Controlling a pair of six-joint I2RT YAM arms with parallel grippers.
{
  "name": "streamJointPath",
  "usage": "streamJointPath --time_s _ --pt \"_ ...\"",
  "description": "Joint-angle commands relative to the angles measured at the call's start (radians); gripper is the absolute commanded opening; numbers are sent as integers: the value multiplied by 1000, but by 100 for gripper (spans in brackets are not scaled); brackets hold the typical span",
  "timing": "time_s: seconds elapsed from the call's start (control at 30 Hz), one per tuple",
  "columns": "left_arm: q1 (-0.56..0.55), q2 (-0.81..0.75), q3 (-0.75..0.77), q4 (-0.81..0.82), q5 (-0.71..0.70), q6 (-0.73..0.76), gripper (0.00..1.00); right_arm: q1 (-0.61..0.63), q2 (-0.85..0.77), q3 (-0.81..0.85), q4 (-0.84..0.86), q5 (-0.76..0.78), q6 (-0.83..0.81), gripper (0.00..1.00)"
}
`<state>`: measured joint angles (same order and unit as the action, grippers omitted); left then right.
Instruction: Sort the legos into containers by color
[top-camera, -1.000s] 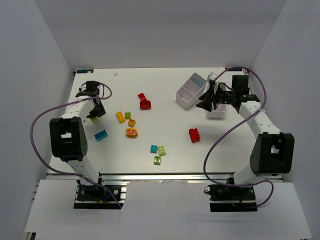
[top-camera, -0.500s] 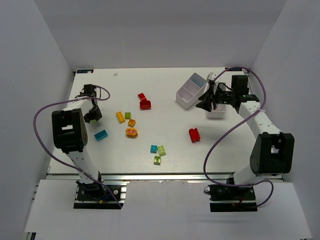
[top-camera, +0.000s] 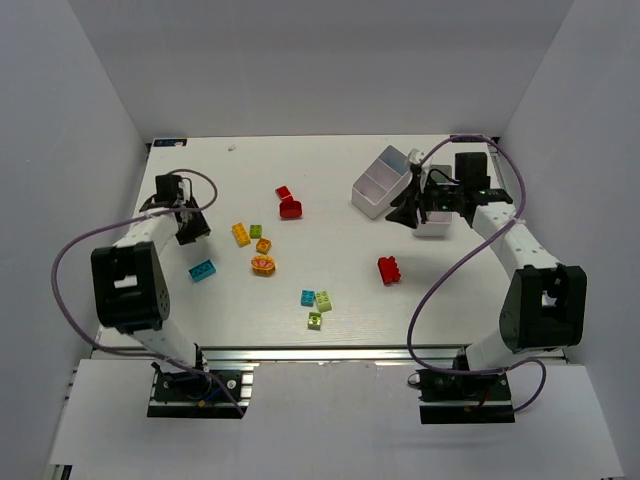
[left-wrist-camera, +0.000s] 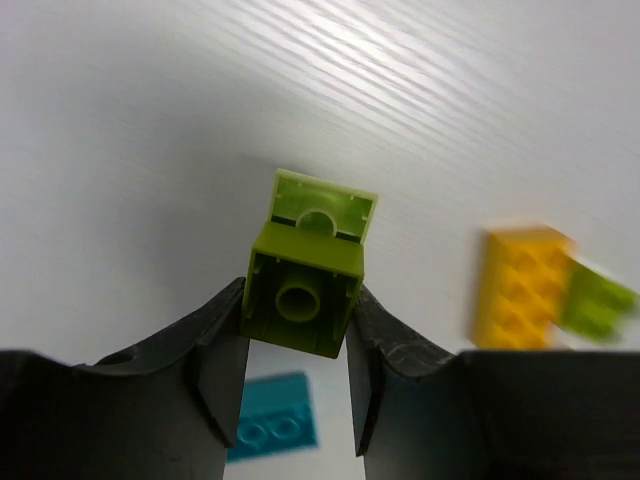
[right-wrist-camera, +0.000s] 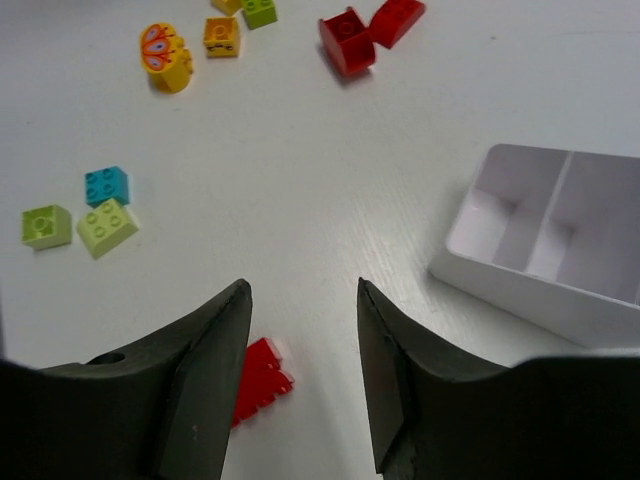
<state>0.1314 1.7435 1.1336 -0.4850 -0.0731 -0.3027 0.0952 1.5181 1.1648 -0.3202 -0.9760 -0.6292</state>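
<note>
the left tool (left-wrist-camera: 297, 305) clamped a lime brick (left-wrist-camera: 310, 235) near the left edge of the worktop (top-camera: 335, 245). the right tool (right-wrist-camera: 300, 290), jaws apart and empty, hovered beside the white divided tray (right-wrist-camera: 525, 288); other legos (top-camera: 308, 297) lay scattered mid-worktop.

Held between matt black fingers (left-wrist-camera: 215, 370), the olive-lime brick (left-wrist-camera: 305, 275) shows a paler lime far end against the white table (left-wrist-camera: 120, 150). A yellow brick (left-wrist-camera: 520, 288), a lime-green brick (left-wrist-camera: 600, 300) and a cyan brick (left-wrist-camera: 275, 428) lie on that same white. Away from the plain white tray (right-wrist-camera: 560, 270) I can see bright red bricks (right-wrist-camera: 348, 40), an orange brick (right-wrist-camera: 221, 35) and a yellow rounded piece (right-wrist-camera: 165, 57) with an orange-red print on its face.
</note>
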Motion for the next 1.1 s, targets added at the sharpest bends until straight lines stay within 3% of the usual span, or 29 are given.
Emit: streamJointPath --time_s 0.0,0.07,0.1,0.2,0.23,0.37,0.47,0.57,0.8,1.07 --pt "1 -212 -99 150 383 -79 20 90 -21 27 -88 -38 22 53" --pt "1 -342 -173 311 529 -183 19 139 -15 26 -88 -43 74 56" --pt "-3 -382 -252 386 674 -225 19 184 -12 18 -48 -67 171 57" --pt "-24 -507 -389 678 833 -406 18 250 7 -4 127 -136 385 64" --pt "-50 -528 -420 750 910 -486 18 265 16 -10 186 -151 542 68" --pt "-153 -652 -557 1124 963 -614 16 336 94 -1 476 -231 925 88" --pt "-220 -705 -612 1238 954 -619 15 377 139 24 691 -256 1175 89" --pt "-272 -749 -635 1250 943 -593 14 411 171 39 876 -262 1359 89" --pt "-348 -788 -646 1228 924 -584 13 436 223 55 1171 -259 1606 89" --pt "-395 -773 -658 1206 898 -566 14 480 205 98 1147 -224 1571 89"
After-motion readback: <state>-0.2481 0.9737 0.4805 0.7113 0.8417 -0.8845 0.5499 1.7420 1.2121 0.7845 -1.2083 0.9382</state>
